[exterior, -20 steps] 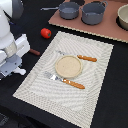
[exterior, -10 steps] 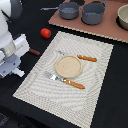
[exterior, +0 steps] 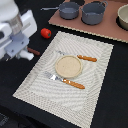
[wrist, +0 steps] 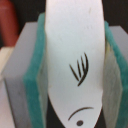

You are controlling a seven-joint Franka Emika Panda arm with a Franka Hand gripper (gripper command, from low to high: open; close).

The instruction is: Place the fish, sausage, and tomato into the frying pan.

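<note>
My gripper (wrist: pixel 75 70) is shut on the white fish (wrist: pixel 75 55), which sits upright between the teal pads (wrist: pixel 36 80). In the exterior view the gripper (exterior: pixel 20 49) hangs at the left edge, above the black table. The dark sausage (exterior: pixel 34 51) lies just beside it and shows as a reddish blur in the wrist view (wrist: pixel 9 25). The red tomato (exterior: pixel 46 33) sits on the table, farther back. The frying pan (exterior: pixel 69 10), with its thin handle pointing to the exterior view's left, stands on the brown board at the back.
A deeper grey pot (exterior: pixel 93 12) stands next to the pan on the brown board (exterior: pixel 110 29). A striped placemat (exterior: pixel 95 85) holds a tan plate (exterior: pixel 68 66), a fork (exterior: pixel 65 81) and a knife (exterior: pixel 82 57), both with orange handles. A bowl (exterior: pixel 123 16) is at the back right.
The gripper seems to have risen a little with the fish in it. The tomato, sausage and pan have not moved.
</note>
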